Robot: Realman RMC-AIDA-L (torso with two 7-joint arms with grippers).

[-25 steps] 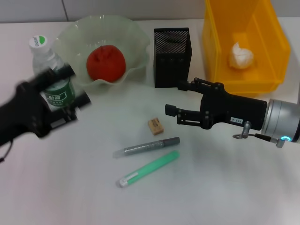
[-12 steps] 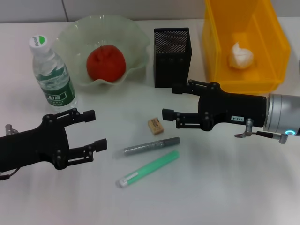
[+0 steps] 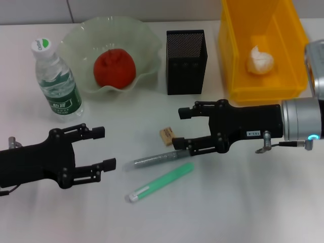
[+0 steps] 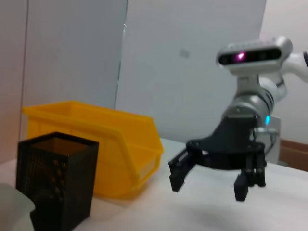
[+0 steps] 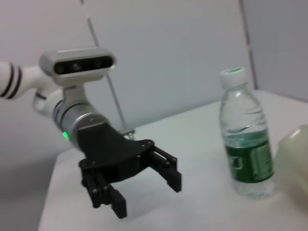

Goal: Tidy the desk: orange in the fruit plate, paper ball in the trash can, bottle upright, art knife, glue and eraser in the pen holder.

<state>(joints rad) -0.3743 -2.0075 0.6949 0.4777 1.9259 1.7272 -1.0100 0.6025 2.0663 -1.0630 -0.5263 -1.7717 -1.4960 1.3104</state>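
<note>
Beside the eraser (image 3: 167,135) — right pincer (image 3: 179,129), jaws wide, empty.

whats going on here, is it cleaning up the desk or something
A two-armed robot is tidying a desk. The orange lies in the fruit plate, the paper ball in the yellow bin, and the bottle stands upright. The right gripper, jaws open, hangs beside the eraser, close by the grey art knife and green glue stick. The pen holder awaits them. The left gripper hovers open, empty.
</note>
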